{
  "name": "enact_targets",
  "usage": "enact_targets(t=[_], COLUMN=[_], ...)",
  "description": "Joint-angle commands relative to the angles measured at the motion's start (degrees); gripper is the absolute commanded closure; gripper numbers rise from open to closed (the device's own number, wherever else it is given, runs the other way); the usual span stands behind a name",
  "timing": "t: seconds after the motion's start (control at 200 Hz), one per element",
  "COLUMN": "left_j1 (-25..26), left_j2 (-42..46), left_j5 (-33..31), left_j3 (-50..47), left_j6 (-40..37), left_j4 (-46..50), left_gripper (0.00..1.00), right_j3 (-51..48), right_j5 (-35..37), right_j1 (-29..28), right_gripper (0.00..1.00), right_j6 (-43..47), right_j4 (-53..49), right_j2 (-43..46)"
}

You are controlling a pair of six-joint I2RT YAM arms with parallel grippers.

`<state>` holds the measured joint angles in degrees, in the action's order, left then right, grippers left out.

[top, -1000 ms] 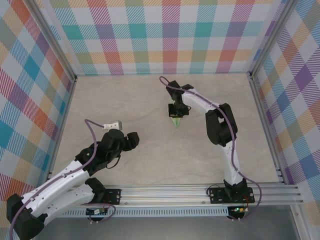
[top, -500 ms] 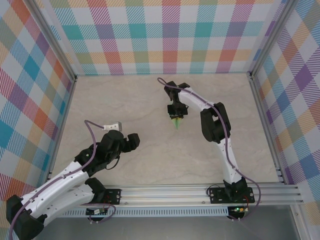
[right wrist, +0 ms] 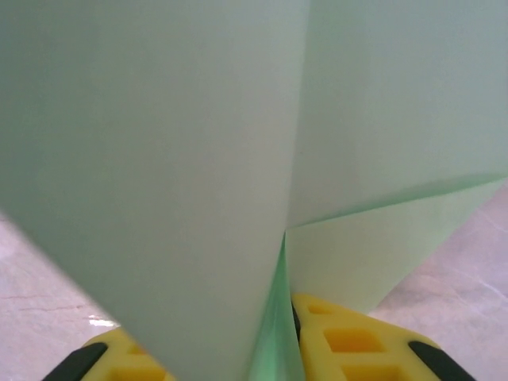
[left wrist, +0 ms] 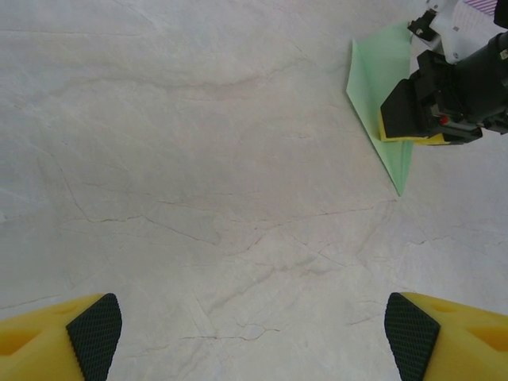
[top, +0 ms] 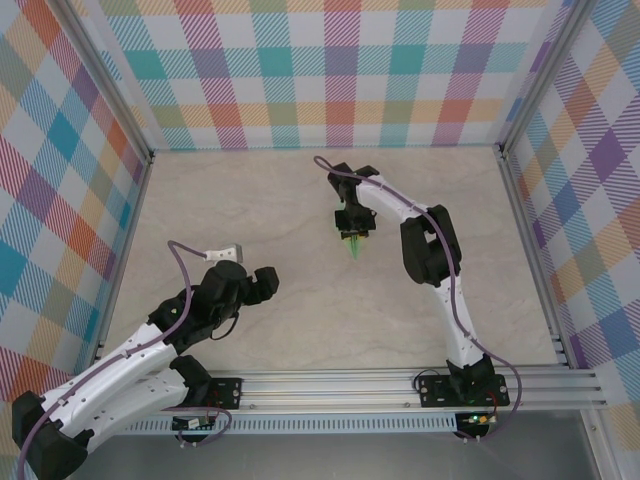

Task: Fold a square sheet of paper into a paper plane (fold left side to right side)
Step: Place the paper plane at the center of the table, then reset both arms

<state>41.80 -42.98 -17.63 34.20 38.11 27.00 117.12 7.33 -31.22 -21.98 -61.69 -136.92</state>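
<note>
The paper plane (top: 352,248) is a narrow pale green dart lying on the marble table (top: 250,210), its tip pointing toward the near edge. My right gripper (top: 354,228) sits over its wide end. In the right wrist view the paper plane (right wrist: 159,159) rises close up, its centre fold standing between the yellow fingers (right wrist: 349,341); the paper hides the left finger's inner face, so the grip is unclear. My left gripper (top: 262,282) hovers at the near left, open and empty. Its wrist view shows the paper plane (left wrist: 381,87) under my right gripper (left wrist: 421,119).
Plaid walls (top: 340,70) close off the back and both sides of the table. An aluminium rail (top: 380,385) carrying both arm bases runs along the near edge. A white connector on a purple cable (top: 226,252) sticks up beside the left wrist.
My right arm's elbow has swung slightly left while its gripper stays over the paper plane. The left arm has barely shifted.
</note>
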Motion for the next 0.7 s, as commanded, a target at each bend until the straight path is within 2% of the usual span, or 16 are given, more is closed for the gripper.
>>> enact_targets(t=[0.0,0.265,0.405,0.565,0.64,0.695], left_j1=[-0.32,-0.40,-0.66,-5.20,-9.16,-11.02], left_j2=[0.62,-0.07,-0.61,-2.66,-4.21,-5.02], left_j5=[-2.32,-4.23,-7.39,-12.44,-14.93,-19.31], left_j3=[-0.27,1.00,2.65,5.04,6.35,6.49], left_j6=[0.53,0.56,-0.27,-3.84,-6.12,-8.02], left_j4=[1.66,3.44,4.31,4.15,2.95,1.06], left_gripper=[0.11,0.10,0.07,0.01,0.01,0.00], right_j3=[-0.02,-0.99,-5.17,-21.72,-31.43,-39.03], right_j5=[1.17,4.01,6.73,11.78,13.11,13.58], right_j1=[-1.02,-2.43,-2.84,-2.32,-0.77,1.23], right_gripper=[0.69,0.60,0.52,0.21,0.14,0.10], right_j6=[1.05,0.82,0.65,3.49,5.74,7.45], right_j4=[-2.73,-5.25,-4.58,7.27,14.82,20.56], right_j2=[4.18,9.41,17.60,36.67,45.80,52.23])
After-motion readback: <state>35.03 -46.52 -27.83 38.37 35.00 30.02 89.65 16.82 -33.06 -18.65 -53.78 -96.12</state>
